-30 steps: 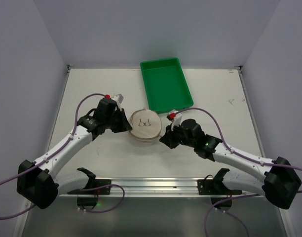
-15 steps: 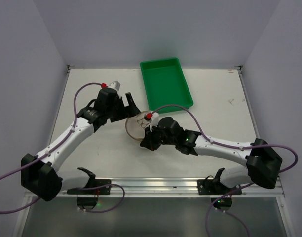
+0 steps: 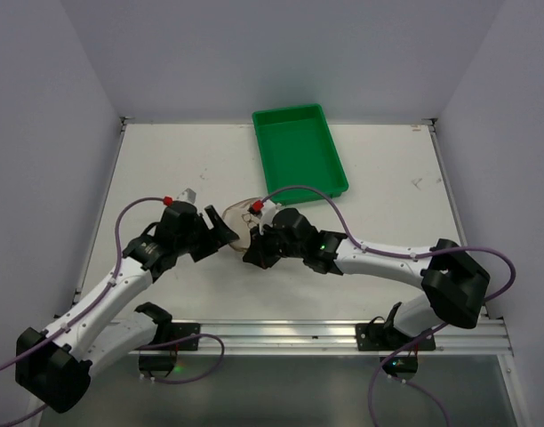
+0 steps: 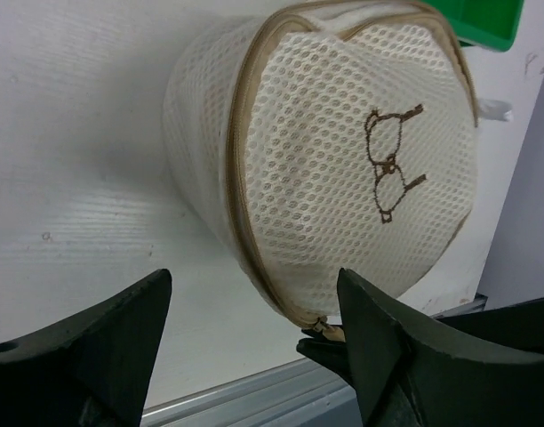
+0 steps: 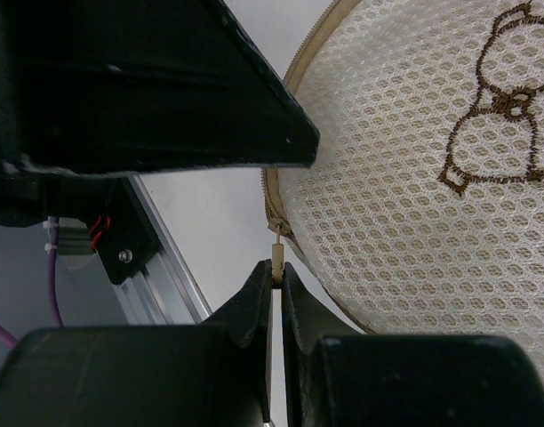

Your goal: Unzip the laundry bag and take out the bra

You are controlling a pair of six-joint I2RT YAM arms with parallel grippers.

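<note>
the white mesh drum-shaped laundry bag (image 3: 240,220) lies tipped on the white table (image 3: 165,160), just ahead of the left gripper (image 4: 252,311), whose fingers are spread apart; the right gripper (image 5: 278,271) is pinched on its small tan zipper pull (image 5: 277,252).

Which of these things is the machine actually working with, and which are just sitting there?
Part of the job:
laundry bag, zipper looks closed
zipper pull, pinched by the right claw
left claw, open, facing the bag

Just lying about:
green tray, behind the bag, untouched
</note>
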